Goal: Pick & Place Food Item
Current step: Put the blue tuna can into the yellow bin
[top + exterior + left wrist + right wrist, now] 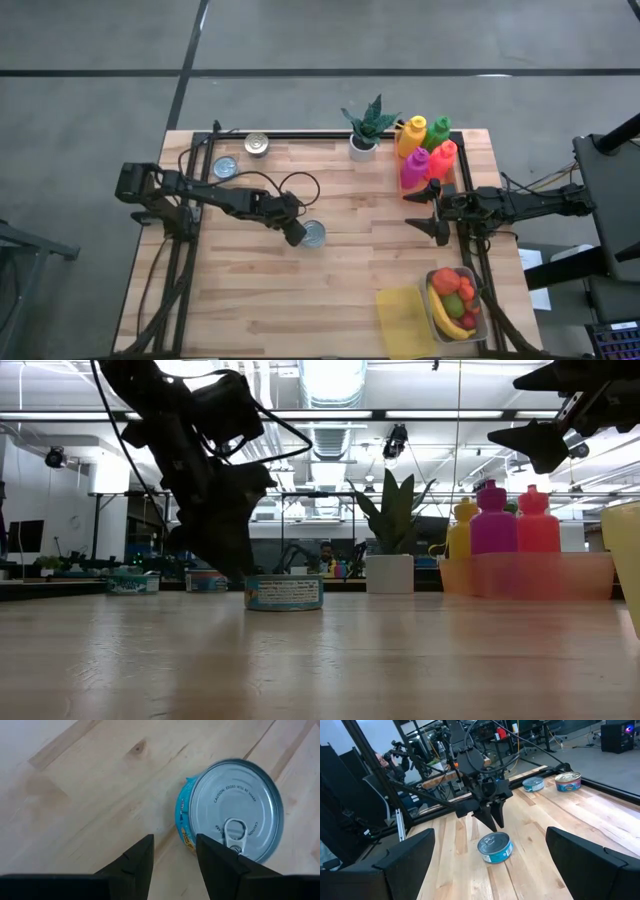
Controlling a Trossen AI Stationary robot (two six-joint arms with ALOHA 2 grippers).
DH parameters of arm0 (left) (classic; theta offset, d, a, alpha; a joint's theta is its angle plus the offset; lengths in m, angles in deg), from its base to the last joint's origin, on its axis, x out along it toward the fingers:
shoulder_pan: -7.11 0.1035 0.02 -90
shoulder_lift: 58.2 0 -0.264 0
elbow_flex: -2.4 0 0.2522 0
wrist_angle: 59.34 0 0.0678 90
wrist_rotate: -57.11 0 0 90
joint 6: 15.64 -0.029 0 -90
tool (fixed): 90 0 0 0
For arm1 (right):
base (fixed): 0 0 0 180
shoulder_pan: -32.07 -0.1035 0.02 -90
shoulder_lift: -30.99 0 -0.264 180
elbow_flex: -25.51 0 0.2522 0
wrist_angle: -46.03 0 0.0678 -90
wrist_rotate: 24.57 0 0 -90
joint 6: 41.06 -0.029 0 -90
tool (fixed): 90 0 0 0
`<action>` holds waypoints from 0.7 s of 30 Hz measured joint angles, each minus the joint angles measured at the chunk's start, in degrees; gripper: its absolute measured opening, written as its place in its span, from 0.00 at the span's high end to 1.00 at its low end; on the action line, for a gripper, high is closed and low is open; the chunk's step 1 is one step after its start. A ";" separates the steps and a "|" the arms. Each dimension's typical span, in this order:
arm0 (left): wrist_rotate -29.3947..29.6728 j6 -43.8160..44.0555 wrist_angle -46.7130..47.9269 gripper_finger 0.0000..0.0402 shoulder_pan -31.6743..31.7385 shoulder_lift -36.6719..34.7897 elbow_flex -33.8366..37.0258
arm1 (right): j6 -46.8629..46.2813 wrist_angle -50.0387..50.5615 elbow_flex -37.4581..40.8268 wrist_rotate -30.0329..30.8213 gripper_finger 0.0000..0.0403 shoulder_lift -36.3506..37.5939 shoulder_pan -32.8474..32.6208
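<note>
A flat tin can (pixel 313 234) with a blue label and a pull-tab lid (pixel 235 810) stands upright on its base near the middle of the wooden table (pixel 340 290). My left gripper (pixel 295 235) points steeply down just to the can's left, low over the table. Its fingers are nearly together, with only bare wood between them (pixel 175 852). I cannot see it touching the can. My right gripper (pixel 428 215) hovers open and level at the table's right side, high above the wood, and faces the can (pixel 495 847).
Two more cans (pixel 257 145) (pixel 226 168) stand at the far left. At the far edge stands a potted plant (pixel 365 145), and right of it are coloured bottles in a tray (pixel 428 155). A fruit container (pixel 455 303) and a yellow cloth (pixel 405 320) lie near right.
</note>
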 joint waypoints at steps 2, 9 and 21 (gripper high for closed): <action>-0.04 0.24 -0.82 0.63 0.00 1.03 -0.10 | -0.01 0.00 0.00 0.00 0.06 0.00 0.00; -0.75 0.43 -3.11 0.63 0.04 2.35 -0.22 | 0.00 0.10 0.00 -0.02 0.06 -0.42 0.00; -1.15 0.88 0.82 0.63 0.05 2.55 -0.05 | 0.01 0.36 0.00 -0.02 0.06 -0.44 -0.02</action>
